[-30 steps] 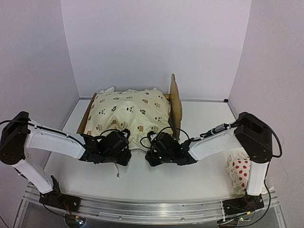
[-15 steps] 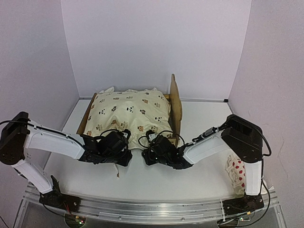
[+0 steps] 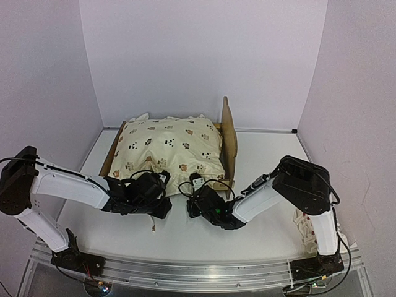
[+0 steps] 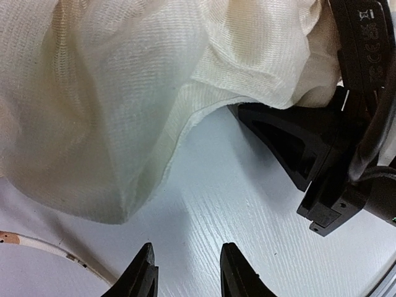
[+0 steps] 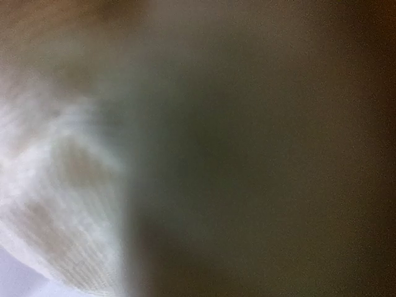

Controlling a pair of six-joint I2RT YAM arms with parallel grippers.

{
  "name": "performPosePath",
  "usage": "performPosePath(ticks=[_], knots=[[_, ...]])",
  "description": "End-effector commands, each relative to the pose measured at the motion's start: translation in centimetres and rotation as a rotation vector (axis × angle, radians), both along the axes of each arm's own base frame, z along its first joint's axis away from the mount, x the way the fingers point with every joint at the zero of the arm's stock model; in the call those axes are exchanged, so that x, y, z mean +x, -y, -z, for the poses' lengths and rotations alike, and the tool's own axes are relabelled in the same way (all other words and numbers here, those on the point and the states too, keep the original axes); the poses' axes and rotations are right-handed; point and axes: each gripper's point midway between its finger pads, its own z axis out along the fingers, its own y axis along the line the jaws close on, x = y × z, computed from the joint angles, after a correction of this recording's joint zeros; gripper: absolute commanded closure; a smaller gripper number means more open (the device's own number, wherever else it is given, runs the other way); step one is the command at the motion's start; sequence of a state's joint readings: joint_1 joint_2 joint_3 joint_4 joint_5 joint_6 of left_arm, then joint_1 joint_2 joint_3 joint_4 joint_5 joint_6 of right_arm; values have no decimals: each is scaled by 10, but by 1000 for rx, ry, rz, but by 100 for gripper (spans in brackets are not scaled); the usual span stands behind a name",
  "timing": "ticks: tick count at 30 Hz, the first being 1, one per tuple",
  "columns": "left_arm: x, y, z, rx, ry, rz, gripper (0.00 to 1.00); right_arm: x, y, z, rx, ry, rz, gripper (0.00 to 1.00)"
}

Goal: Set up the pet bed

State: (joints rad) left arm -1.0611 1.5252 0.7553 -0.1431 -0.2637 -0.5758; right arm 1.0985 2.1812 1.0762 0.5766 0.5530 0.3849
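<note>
The pet bed (image 3: 229,135) stands at the back middle, its plywood end board upright on the right and a side rail (image 3: 109,156) on the left. A cream animal-print cushion (image 3: 170,148) lies on it and hides the base. My left gripper (image 3: 164,204) is open and empty on the table, just short of the cushion's near edge (image 4: 111,124); its fingertips (image 4: 146,272) are apart. My right gripper (image 3: 194,202) is pushed against the cushion's near right corner. In the left wrist view its dark body (image 4: 303,148) reaches under the fabric. The right wrist view shows only blurred cloth (image 5: 43,204).
A cushion tie (image 3: 153,226) lies loose on the table by my left gripper, also in the left wrist view (image 4: 37,244). A white red-dotted pillow (image 3: 307,223) lies at the right, mostly hidden behind my right arm. Walls close in the table on three sides.
My right arm has swung its forearm to the left and its gripper has slid a little toward the back, closer under the cushion's near edge. The left arm has stayed put.
</note>
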Motion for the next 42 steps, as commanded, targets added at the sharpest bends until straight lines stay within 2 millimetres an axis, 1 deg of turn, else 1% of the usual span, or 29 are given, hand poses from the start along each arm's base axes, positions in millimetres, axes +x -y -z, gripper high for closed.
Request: performPosePath(ticks=[1, 3, 4, 6, 8, 9, 10, 13, 16, 19, 22, 24, 27, 29, 31, 33, 35, 37, 42], knots=[[3, 3, -17, -57, 28, 0, 65, 3, 8, 0, -3, 44, 29, 99], [1, 5, -20, -67, 31, 17, 66, -2, 7, -5, 2, 36, -6, 100], [0, 6, -23, -77, 35, 28, 66, -9, 7, -5, -1, 22, -44, 100], [-2, 8, -25, -86, 37, 54, 66, -21, 2, -14, 15, 0, -128, 100], [-6, 12, -28, -103, 37, 92, 66, -37, 2, -20, 20, -23, -212, 100], [-7, 14, -29, -108, 39, 108, 66, -45, 3, -19, 19, -45, -253, 100], [-9, 16, -31, -116, 37, 122, 66, -51, 3, -23, 20, -55, -284, 100], [-11, 21, -31, -121, 36, 155, 66, -67, 3, -25, 16, -110, -366, 100], [-13, 27, -31, -129, 32, 188, 66, -76, 4, -24, -4, -160, -403, 99], [-13, 34, -29, -132, 32, 211, 66, -80, 7, -21, -16, -182, -417, 95], [-14, 40, -26, -128, 39, 252, 64, -82, 9, -21, -22, -186, -432, 98], [-14, 47, -28, -135, 66, 297, 60, -82, 8, -21, -25, -188, -445, 100], [-15, 49, -23, -90, 106, 380, 55, -83, 7, -20, -30, -205, -467, 100], [-11, 50, -16, -42, 133, 407, 54, -83, 8, -20, -30, -220, -477, 100], [-6, 50, -11, -6, 163, 422, 55, -83, 8, -21, -18, -233, -489, 100], [-7, 55, -13, -22, 205, 460, 54, -83, 10, -23, 8, -264, -507, 100], [-7, 55, -14, -23, 248, 490, 54, -81, 13, -26, 36, -296, -515, 100], [-8, 54, -11, -6, 286, 526, 53, -77, 16, -29, 66, -321, -517, 100], [-4, 58, -8, 51, 385, 615, 51, -80, 16, -35, 125, -390, -579, 100]])
